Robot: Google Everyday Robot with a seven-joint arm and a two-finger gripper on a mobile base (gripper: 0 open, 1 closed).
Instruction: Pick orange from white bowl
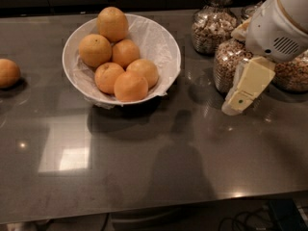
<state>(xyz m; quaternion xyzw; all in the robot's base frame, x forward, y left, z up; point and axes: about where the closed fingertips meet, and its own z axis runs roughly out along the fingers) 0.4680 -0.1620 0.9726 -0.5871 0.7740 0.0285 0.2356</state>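
Observation:
The white bowl (pixel 166 44) stands at the back left of the dark counter, lined with crinkled white paper. It holds several oranges: a larger, yellower one (pixel 112 24) at the back, and round deep-orange ones, among them one at the front (pixel 130 86) and one at the right (pixel 143 71). My gripper (pixel 243 88), white and cream, hangs at the right edge of the view in front of the jars. It is well to the right of the bowl, holds nothing that I can see and touches no orange.
One loose orange (pixel 7 72) lies on the counter at the far left. Glass jars of cereal (pixel 211 25) (pixel 230 64) (pixel 291 73) stand at the back right, close behind the gripper. The counter's front edge (pixel 154 203) runs along the bottom.

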